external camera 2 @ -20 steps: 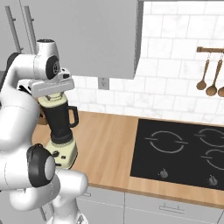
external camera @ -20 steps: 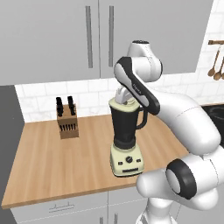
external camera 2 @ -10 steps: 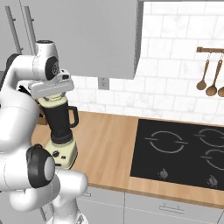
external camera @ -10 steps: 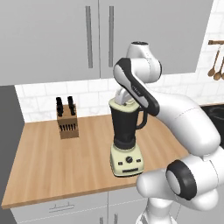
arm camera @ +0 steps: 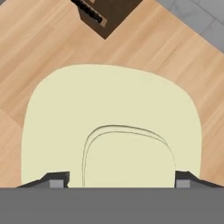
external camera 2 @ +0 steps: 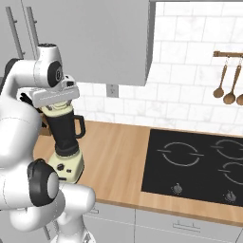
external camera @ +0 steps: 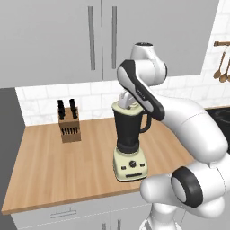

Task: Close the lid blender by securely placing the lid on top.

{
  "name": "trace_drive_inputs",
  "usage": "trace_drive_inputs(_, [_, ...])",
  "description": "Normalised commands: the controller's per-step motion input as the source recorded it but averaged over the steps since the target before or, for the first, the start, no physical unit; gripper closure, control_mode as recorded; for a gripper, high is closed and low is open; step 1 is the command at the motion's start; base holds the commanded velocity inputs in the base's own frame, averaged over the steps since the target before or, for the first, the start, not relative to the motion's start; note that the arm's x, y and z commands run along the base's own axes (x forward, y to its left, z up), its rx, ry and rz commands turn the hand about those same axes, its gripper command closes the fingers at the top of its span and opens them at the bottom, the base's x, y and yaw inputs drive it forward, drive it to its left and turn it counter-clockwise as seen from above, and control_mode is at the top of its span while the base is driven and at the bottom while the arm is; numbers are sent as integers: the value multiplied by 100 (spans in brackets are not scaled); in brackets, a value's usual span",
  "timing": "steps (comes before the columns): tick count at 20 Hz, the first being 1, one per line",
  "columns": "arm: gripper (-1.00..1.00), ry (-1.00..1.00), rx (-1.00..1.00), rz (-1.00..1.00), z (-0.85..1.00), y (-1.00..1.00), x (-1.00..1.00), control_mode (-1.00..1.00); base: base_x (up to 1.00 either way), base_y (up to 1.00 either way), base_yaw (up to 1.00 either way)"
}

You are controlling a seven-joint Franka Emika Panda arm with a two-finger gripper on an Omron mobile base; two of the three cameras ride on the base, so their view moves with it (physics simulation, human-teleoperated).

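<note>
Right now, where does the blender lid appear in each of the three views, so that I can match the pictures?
Left base view: the lid sits on top of the dark blender jar, at centre, partly behind the arm.
Right base view: the lid is at upper left, under the hand, on the jar.
Hand view: the lid fills the middle, seen from above.
Shared landmark: the wooden knife block, also at the top of the hand view.
</note>
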Motion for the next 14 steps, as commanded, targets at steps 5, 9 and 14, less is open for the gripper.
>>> trace_drive_inputs(5, [-100, 0, 0, 0, -20, -13, -30, -100, 0, 0, 0])
trace_drive_inputs(9, [-100, 0, 0, 0, -23, -16, -35, -100, 0, 0, 0])
trace_drive_inputs(14, [-100, 1, 0, 0, -19, -20, -36, -100, 0, 0, 0])
